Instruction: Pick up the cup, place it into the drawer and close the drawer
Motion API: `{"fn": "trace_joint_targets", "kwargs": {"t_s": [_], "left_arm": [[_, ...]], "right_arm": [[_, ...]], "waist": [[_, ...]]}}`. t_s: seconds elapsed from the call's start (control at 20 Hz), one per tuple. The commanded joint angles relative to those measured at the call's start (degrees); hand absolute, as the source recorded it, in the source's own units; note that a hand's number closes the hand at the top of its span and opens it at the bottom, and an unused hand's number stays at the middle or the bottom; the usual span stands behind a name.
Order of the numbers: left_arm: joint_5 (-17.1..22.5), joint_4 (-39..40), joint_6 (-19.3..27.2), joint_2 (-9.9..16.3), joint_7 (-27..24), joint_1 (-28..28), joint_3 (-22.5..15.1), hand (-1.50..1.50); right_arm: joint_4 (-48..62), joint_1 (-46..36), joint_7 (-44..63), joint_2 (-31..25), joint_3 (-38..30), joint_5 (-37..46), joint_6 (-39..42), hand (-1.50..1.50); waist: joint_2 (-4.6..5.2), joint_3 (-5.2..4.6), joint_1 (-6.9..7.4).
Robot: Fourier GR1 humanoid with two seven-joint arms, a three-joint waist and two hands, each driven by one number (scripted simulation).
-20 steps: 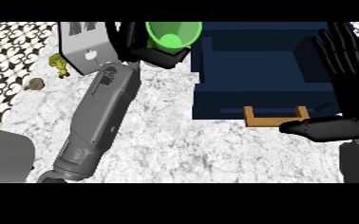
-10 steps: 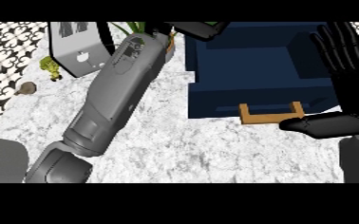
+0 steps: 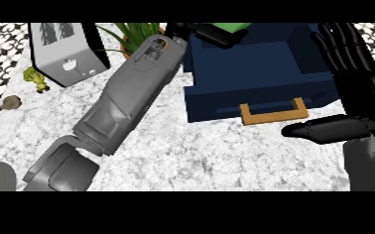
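My left hand [image 3: 209,33] curls its fingers around the green plastic cup [image 3: 233,27] above the open dark-blue drawer [image 3: 253,74], top centre; my right hand [image 3: 343,54] rests open at right.

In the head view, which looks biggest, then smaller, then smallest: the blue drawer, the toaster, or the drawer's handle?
1. Drawer, biggest.
2. Toaster, smaller, though cut off by the top edge.
3. Handle, smallest.

The left robot hand [image 3: 209,33] now reaches farther over the open drawer [image 3: 256,69], carrying the green cup [image 3: 233,27] up to the view's top edge, mostly hidden.
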Motion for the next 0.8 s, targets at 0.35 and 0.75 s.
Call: {"fn": "trace_joint_targets", "kwargs": {"t_s": [0.35, 0.75], "left_arm": [[3.66, 2.30, -2.24, 0.00, 2.21, 2.04, -10.46, -1.50], [13.29, -1.43, -5.00, 0.00, -7.09, 5.13, -5.66, -1.50]], "right_arm": [[1.91, -5.93, 1.52, -0.06, 1.81, -1.79, 1.86, -1.50], [1.47, -4.78, 0.34, 1.79, 8.64, -8.49, 11.45, 1.50]], "waist": [[0.99, 0.00, -5.59], [1.60, -0.12, -5.95]]}}
